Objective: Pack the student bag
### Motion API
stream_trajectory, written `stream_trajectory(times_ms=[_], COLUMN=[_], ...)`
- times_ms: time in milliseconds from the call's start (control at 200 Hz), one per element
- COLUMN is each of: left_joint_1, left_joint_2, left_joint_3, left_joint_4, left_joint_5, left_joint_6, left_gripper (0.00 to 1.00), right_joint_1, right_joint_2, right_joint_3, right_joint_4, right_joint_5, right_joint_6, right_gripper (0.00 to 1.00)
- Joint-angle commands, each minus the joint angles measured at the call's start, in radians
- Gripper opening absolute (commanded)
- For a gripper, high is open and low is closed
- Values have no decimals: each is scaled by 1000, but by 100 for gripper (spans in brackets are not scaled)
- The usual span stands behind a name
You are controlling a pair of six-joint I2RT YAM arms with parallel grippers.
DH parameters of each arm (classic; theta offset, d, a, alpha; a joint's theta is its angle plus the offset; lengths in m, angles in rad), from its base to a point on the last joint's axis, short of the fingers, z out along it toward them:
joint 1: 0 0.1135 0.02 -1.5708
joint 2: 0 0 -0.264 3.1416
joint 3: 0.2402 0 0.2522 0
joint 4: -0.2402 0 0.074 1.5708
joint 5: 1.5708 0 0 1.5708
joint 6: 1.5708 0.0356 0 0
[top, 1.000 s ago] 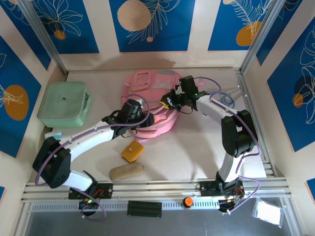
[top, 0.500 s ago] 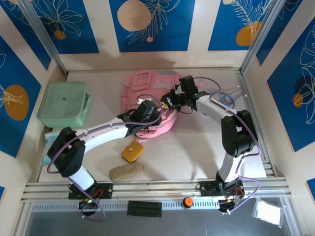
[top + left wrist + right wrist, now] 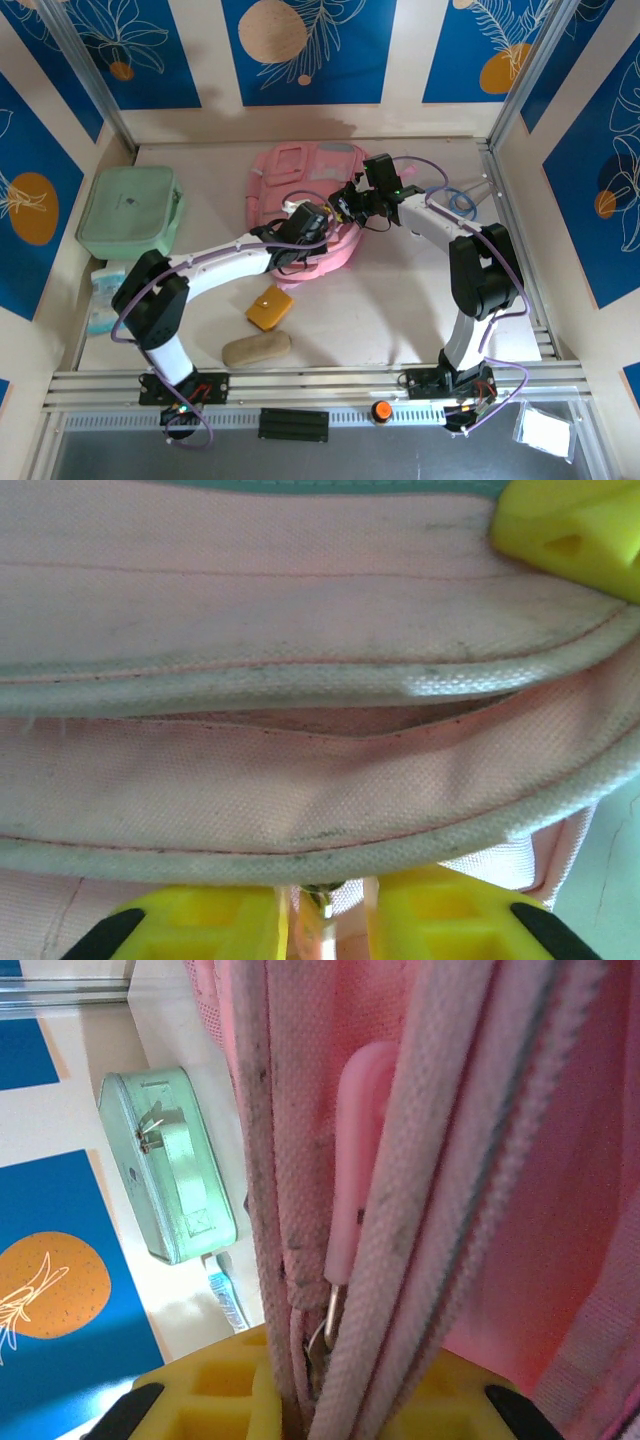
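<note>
The student bag (image 3: 298,172), a pink backpack, lies flat at the back middle of the table. My left gripper (image 3: 322,228) is at its near edge. In the left wrist view the yellow fingers (image 3: 200,930) stand close together on a small zip pull (image 3: 322,905) under the bag's grey-pink piping (image 3: 300,855). My right gripper (image 3: 345,208) is shut on the bag's edge from the right. In its own view, folds of pink trim (image 3: 290,1260) run down between the fingers (image 3: 215,1380), beside a pink zip tab (image 3: 355,1160).
A mint green zip case (image 3: 130,210) lies at the back left, with a flat light-blue and white packet in front of it. An orange block (image 3: 270,308) and a tan oblong (image 3: 257,348) lie near the front. A blue cable loop (image 3: 460,203) sits at the right.
My left arm has swung right along the bag's near edge, and its jaws have narrowed onto the zip pull. The right arm and the bag have stayed put.
</note>
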Motion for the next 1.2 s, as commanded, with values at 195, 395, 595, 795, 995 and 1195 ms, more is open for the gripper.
stream_trajectory(times_ms=[195, 395, 595, 795, 995, 1195], left_joint_1=[6, 61, 144, 263, 287, 245], left_joint_2=[-39, -108, -187, -219, -219, -205], left_joint_3=[-20, -93, -174, -260, -234, -168], left_joint_4=[-31, -6, 20, 68, 67, 84], left_joint_5=[-9, 90, 204, 300, 357, 460], left_joint_6=[20, 95, 335, 419, 493, 507], left_gripper=[9, 0, 0, 0, 0, 0], right_joint_1=[7, -14, -56, -113, -149, -143], right_joint_2=[4, -6, -38, -69, -110, -145], right_joint_3=[35, 19, -29, -83, -129, -193], right_joint_4=[30, 28, 62, 109, 120, 158], right_joint_5=[-63, -44, -45, -82, -84, -94], right_joint_6=[-30, -38, -49, -44, -45, 35], right_gripper=[12, 6, 3, 3, 4, 31])
